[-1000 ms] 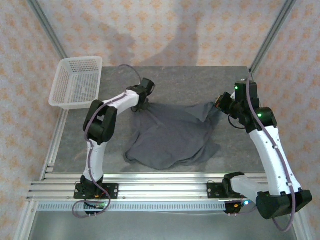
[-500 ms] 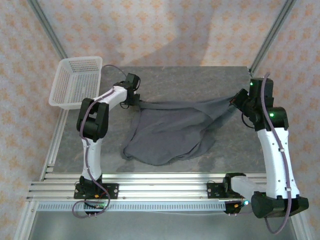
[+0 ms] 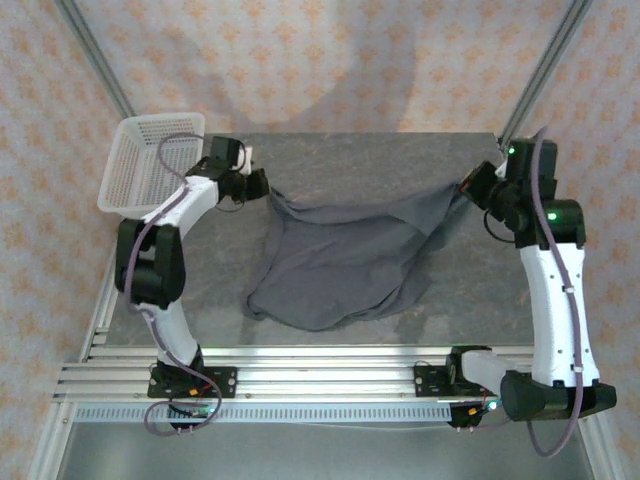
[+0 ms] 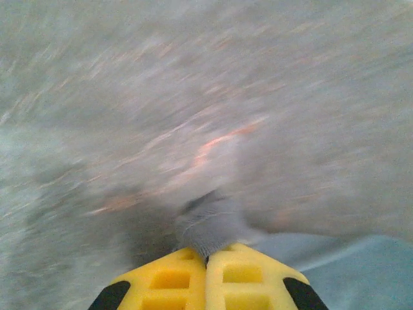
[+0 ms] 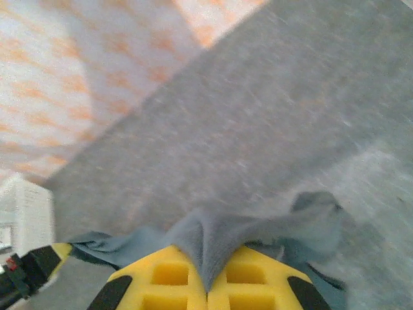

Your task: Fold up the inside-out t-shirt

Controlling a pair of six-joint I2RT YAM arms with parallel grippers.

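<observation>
**Current step: spread before folding.** The grey t-shirt [image 3: 340,260] is being stretched out between the two arms. No fold has been made yet.

**End effectors.**
- The left gripper [image 3: 256,186] is clamped on one end of the garment's far edge. It is near the far-left corner of the table [image 3: 380,155], just beside the white mesh basket [image 3: 165,118].
- The right gripper [image 3: 470,186] is clamped on the other end of that edge, near the far-right corner.
- In each wrist view the yellow fingers [image 4: 171,279] are pressed together with a tuft of cloth squeezed between the tips.

**Position of the garment.** The held edge is lifted and spans the far half of the table. The body hangs from it and trails toward the near edge, where the lower part lies bunched and wrinkled on the table surface, near the centre.

**Orientation.**
- The gripped edge runs left to right, roughly parallel to the far edge of the table, and sags slightly in the middle.
- The long axis of the spread cloth follows this line.
- The loose mass points toward the near edge.
- Whether the held edge is the hem or the shoulders cannot be told.

**Next move (assessment).**
1. Keep both grips closed and the arms apart so the edge is taut.
2. Lift both ends together so the body hangs clear of the table.
3. Release only once the cloth rests flat on the table.

Uneven lowering would likely leave the lower part creased.
</observation>
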